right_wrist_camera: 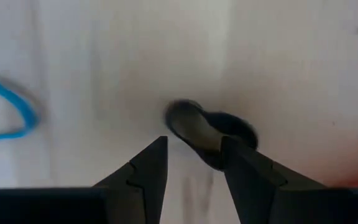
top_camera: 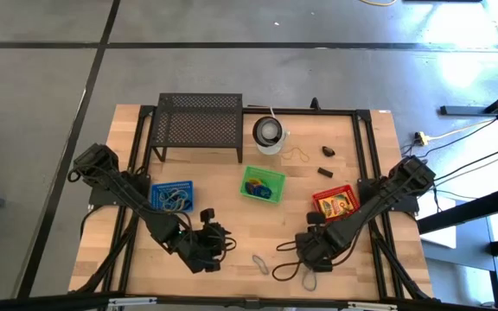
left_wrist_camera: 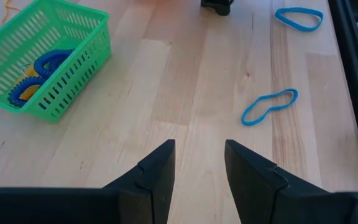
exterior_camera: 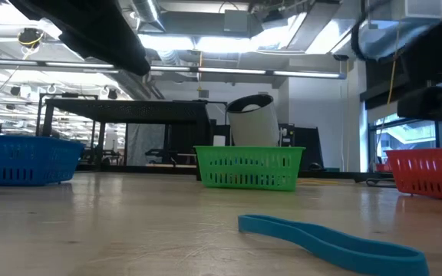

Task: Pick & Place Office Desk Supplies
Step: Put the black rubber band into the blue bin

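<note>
Two blue rubber bands [left_wrist_camera: 269, 107] lie flat as thin, stretched loops on the worktop [left_wrist_camera: 185, 81], ahead of the left end effector [left_wrist_camera: 199, 163], fingers parted and empty

No text, label, brand, number or sign can be read in any view. The yellow box [top_camera: 337, 203] in the red basket [top_camera: 317, 198] carries printing, but it is too small to make out.
</note>
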Controlling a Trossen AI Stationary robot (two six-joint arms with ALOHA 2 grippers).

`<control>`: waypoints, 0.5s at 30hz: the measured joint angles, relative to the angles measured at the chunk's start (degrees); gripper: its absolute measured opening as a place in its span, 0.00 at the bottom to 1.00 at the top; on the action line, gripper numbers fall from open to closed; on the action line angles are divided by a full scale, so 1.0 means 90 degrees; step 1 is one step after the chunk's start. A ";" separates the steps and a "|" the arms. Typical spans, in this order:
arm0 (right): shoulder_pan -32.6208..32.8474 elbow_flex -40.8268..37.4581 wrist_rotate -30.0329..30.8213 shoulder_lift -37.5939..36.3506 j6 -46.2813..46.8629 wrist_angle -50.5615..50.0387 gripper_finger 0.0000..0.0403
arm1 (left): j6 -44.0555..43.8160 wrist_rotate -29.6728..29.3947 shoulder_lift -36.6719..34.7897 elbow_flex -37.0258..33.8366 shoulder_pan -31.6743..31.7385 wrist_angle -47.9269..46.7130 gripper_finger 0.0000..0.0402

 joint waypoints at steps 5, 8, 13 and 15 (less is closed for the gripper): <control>-0.0013 -0.0171 0.0312 0.0000 0.0069 0.0039 0.36 | 0.0000 0.0000 0.0000 0.0000 0.0000 0.0000 0.33; -0.0013 -0.0239 0.0232 0.0000 0.0022 0.0120 0.31 | 0.0002 0.0000 0.0000 0.0000 0.0000 0.0000 0.33; -0.0006 -0.0255 0.0122 0.0000 0.0016 0.0232 0.16 | 0.0003 0.0000 0.0000 0.0000 0.0000 0.0000 0.33; -0.0006 -0.0259 0.0127 0.0000 -0.0026 0.0294 0.09 | 0.0005 0.0000 0.0000 0.0000 0.0000 0.0000 0.33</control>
